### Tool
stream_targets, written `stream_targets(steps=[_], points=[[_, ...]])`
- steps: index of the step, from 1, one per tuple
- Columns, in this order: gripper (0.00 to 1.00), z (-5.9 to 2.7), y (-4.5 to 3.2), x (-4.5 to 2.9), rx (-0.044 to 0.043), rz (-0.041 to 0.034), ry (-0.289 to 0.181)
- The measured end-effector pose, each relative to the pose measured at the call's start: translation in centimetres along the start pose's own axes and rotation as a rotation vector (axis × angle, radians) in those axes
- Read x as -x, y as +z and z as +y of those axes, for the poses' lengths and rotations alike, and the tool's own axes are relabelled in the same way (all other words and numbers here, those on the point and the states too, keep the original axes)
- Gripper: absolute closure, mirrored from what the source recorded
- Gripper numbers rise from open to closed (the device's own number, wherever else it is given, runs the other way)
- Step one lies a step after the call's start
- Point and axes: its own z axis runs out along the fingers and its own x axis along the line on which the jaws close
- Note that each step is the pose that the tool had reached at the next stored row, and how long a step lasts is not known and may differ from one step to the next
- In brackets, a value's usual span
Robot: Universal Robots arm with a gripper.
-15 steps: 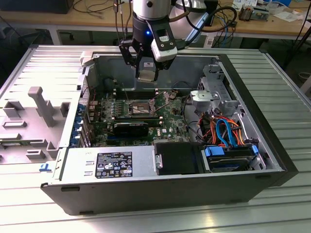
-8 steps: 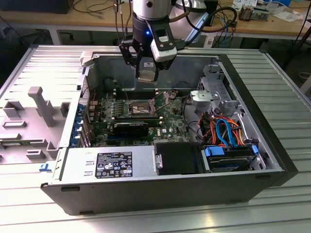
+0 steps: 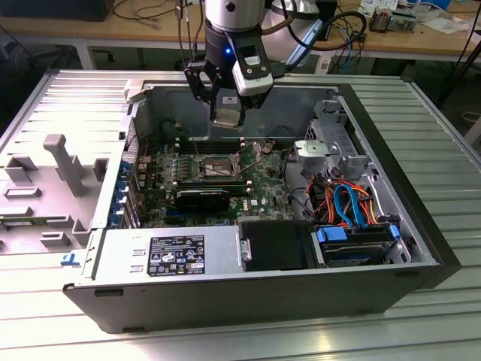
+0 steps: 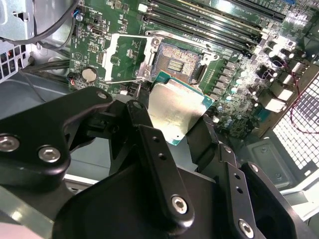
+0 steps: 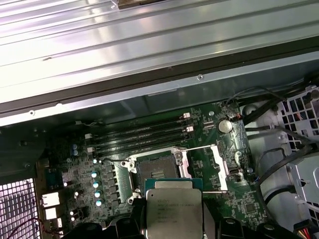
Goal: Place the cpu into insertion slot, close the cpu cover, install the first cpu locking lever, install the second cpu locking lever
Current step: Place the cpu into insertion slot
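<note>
Carrying the cpu [image 4: 175, 110] flat in the gripper [image 3: 226, 114], about half open on two opposite edges, likely to keep it level for a square drop. Hanging above the open computer case [image 3: 421, 226], over the green board [image 5: 234, 209] close to the insertion slot [image 5: 156, 172], not yet seated. Cpu cover [image 4: 124, 56] lying swung open beside the slot, apparently to clear the way down.

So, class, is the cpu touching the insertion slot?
Apart. In the exterior view the cpu, held in the hand, hangs well above the insertion slot, with open space between them.
</note>
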Motion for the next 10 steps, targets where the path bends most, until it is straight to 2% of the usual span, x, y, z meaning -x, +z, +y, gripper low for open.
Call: stream_targets(steps=[10], points=[[0.45,0.0,0.05,0.0,0.0005,-0.0022,0.025]])
